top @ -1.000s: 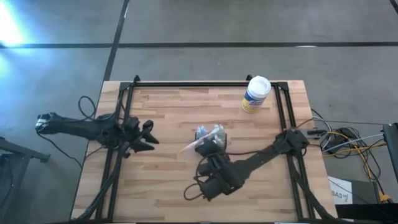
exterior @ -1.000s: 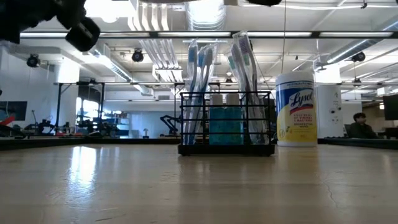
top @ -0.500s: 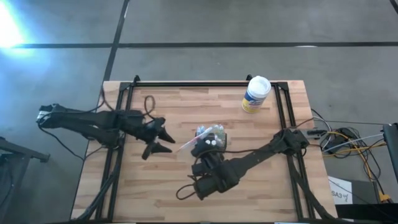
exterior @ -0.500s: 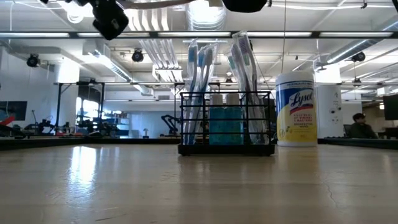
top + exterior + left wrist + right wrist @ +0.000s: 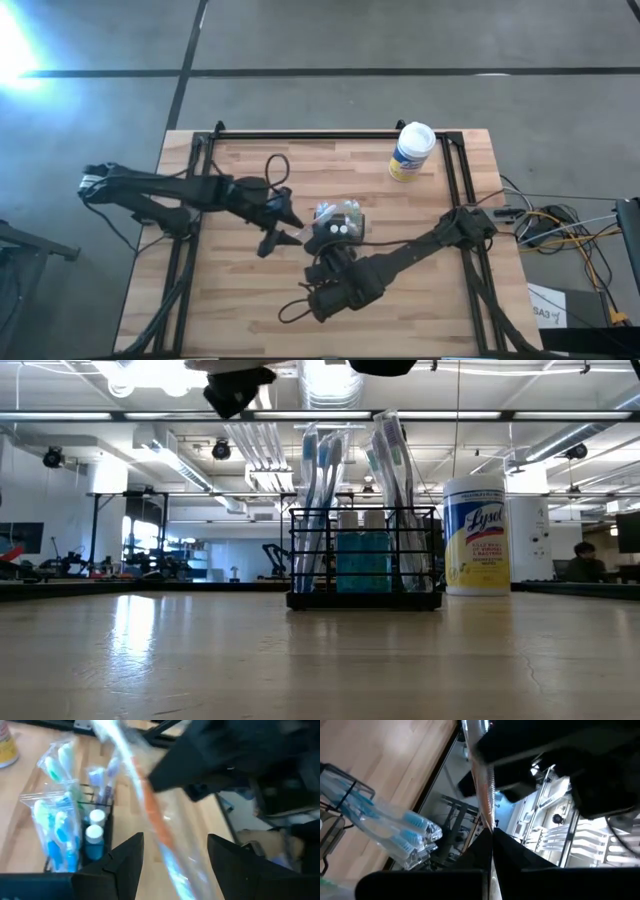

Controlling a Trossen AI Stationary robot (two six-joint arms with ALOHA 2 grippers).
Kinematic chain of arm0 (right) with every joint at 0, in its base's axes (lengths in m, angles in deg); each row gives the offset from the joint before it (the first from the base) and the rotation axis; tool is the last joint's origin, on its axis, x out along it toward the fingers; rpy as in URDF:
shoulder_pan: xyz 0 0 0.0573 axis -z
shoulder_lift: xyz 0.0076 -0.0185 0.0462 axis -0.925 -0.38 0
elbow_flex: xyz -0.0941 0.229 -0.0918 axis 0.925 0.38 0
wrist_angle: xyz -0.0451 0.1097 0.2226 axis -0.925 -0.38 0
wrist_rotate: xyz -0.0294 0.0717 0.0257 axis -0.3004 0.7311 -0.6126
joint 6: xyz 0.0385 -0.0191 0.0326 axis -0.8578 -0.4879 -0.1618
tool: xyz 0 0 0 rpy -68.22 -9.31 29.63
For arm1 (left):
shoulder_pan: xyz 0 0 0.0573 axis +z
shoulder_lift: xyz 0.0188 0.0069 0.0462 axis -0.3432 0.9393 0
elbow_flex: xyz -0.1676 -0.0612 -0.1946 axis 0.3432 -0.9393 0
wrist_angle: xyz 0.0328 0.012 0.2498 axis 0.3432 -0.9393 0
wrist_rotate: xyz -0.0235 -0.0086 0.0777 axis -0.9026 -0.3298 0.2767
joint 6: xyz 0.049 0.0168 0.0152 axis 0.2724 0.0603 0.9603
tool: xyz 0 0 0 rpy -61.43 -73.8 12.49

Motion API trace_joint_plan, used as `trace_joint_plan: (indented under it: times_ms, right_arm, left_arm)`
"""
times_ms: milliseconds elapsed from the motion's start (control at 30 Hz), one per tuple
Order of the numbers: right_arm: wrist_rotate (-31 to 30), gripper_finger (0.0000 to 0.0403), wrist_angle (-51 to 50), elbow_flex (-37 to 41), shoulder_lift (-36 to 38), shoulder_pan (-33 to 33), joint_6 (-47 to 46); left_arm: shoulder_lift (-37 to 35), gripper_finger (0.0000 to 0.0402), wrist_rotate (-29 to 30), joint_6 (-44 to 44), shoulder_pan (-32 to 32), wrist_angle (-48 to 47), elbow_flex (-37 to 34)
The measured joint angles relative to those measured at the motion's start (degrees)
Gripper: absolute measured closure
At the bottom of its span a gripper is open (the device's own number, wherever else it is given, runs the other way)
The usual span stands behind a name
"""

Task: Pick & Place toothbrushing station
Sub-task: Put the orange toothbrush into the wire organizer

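Station: I see the toothbrushing station [image 5: 338,221] mid-bench [image 5: 300,320], upright; canister [image 5: 411,151] well apart
Right tool [image 5: 491,837]: clamped on a wrapped toothbrush [image 5: 150,815] beside the station
Left tool [image 5: 285,229]: fingers apart, near that toothbrush

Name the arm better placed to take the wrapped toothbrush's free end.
Left, probably: the left claw is open around the wrapped toothbrush, while the right claw is shut on it.
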Motion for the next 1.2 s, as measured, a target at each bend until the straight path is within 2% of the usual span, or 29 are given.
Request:
trace_joint_plan:
  times_ms: [300,400,500,633,667,933,1033,1200]
  right_arm:
    - [0.15,0.0394,1.85,0.50,0.00,-0.15,1.90]
    - [0.24,0.0394,1.91,0.89,-0.02,-0.15,1.88]
    - [0.34,0.0394,2.15,0.96,-0.02,-0.15,1.85]
    - [0.51,0.0394,2.44,0.96,-0.02,-0.29,1.87]
    - [0.68,0.0394,2.55,0.96,-0.02,-0.39,1.83]
    - [1.32,0.0394,3.57,0.98,-0.06,-0.25,0.13]
    - [4.22,0.0394,3.62,0.98,0.68,-0.16,-2.42]
    - [4.62,0.0394,4.42,0.96,1.97,-1.19,-4.00]
  left_arm:
    - [2.65,0.0181,0.18,4.25,0.89,-0.76,2.17]
    - [2.31,0.0197,0.14,6.01,0.89,-0.97,2.14]
    - [2.50,0.0247,-1.34,8.05,0.89,-1.41,2.14]
    - [3.98,0.0361,-2.54,8.87,1.01,-1.56,2.12]
    - [4.34,0.0377,-3.10,9.13,1.07,-1.45,2.12]
    - [4.67,0.0381,-1.85,9.65,0.91,-1.53,2.00]
    - [3.13,0.0381,-0.51,10.52,0.87,-2.02,1.90]
    - [-1.47,0.0381,1.69,11.33,0.81,-2.00,0.44]
